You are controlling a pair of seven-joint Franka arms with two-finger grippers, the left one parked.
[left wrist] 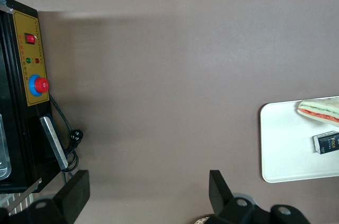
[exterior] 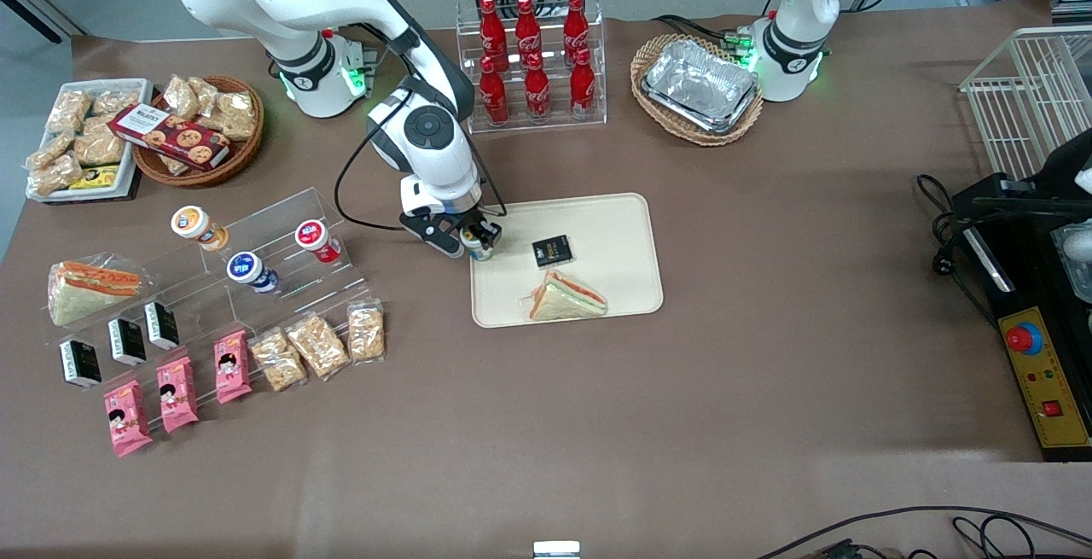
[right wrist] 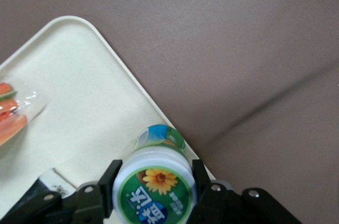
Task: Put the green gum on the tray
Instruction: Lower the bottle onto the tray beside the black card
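Green gum [right wrist: 154, 184] clamped upright between gripper [exterior: 472, 239] jaws, over tray [exterior: 623, 218] edge, seemingly just inside rim. Shift inward toward bare patch, clear of sandwich [exterior: 567, 297], lower flat, then release.

Green-rimmed sunflower-print green gum [right wrist: 154, 187], cream tray [right wrist: 79, 107]

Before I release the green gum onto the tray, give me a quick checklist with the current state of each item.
1. Tool shut on green gum, fingers either side of the lid: ok.
2. Gum over the tray, at its edge nearest the working arm: ok, marginal.
3. Bottle base resting on the tray: cannot tell.
4. Clear of the black packet and sandwich: ok.
5. Bottle upright: ok.
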